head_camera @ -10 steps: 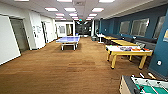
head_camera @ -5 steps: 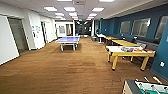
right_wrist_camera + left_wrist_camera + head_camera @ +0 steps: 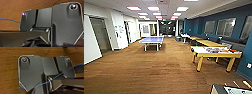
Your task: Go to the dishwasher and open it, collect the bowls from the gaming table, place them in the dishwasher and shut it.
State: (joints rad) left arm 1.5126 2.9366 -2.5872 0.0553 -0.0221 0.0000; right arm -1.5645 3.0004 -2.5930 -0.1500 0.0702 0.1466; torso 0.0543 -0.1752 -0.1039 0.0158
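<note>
As the head view looks down a long room with a brown wood-pattern floor, a blue ping-pong table stands mid-room, well ahead. Right side: a yellow-legged game table with a colourful top, near a dark blue wall with framed windows; further yellow surfaces line that wall behind it. At the lower right edge, a corner of the gaming table with rods is just visible; I cannot make out any bowls on it. White walls and a doorway sit on the left. Both wrist views look down on floor past robot hardware and a blue cable. Jaws, both arms: state cannot be told.
</note>
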